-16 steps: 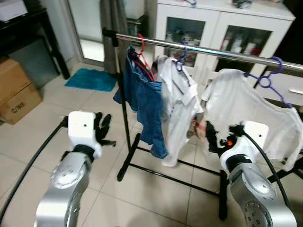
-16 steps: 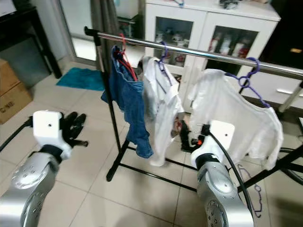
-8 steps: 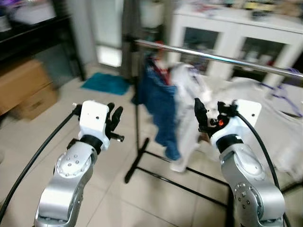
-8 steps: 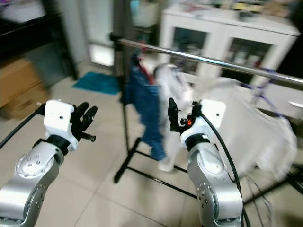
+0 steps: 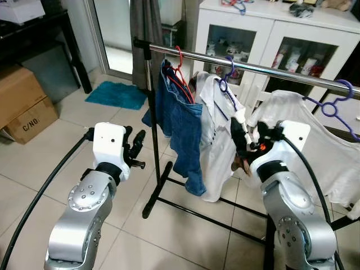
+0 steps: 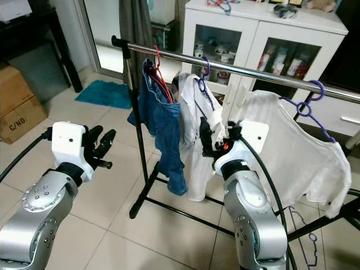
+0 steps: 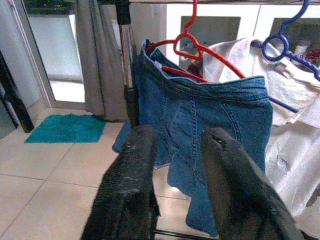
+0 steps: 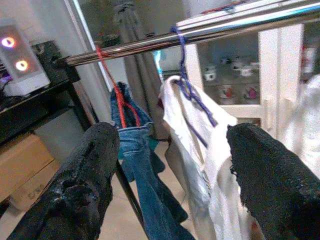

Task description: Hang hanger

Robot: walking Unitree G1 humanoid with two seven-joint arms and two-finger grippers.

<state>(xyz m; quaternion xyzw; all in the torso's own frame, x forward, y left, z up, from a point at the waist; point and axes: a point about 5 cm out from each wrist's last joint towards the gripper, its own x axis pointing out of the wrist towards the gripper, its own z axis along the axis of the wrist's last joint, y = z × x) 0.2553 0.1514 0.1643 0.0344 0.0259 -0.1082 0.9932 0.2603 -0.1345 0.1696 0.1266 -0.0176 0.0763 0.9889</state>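
Three hangers hook over the chrome rail (image 5: 264, 68), which runs left to right: a red hanger (image 5: 179, 67) carrying denim shorts (image 5: 179, 126), a purple hanger (image 5: 226, 81) under a white shirt (image 5: 216, 135), and another purple hanger (image 5: 336, 105) in a white T-shirt (image 6: 292, 152). The right gripper (image 5: 243, 139), fingers spread and empty, hovers against the shirt. The left gripper (image 5: 134, 149), slightly parted and empty, faces the shorts. A white cabinet (image 5: 270, 34) stands behind.

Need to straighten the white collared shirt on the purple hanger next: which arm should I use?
Right, probably. The right gripper is raised, open, right in front of the white collared shirt on its purple hanger. The left gripper, also open, sits off to the left, beyond the blue denim garment.
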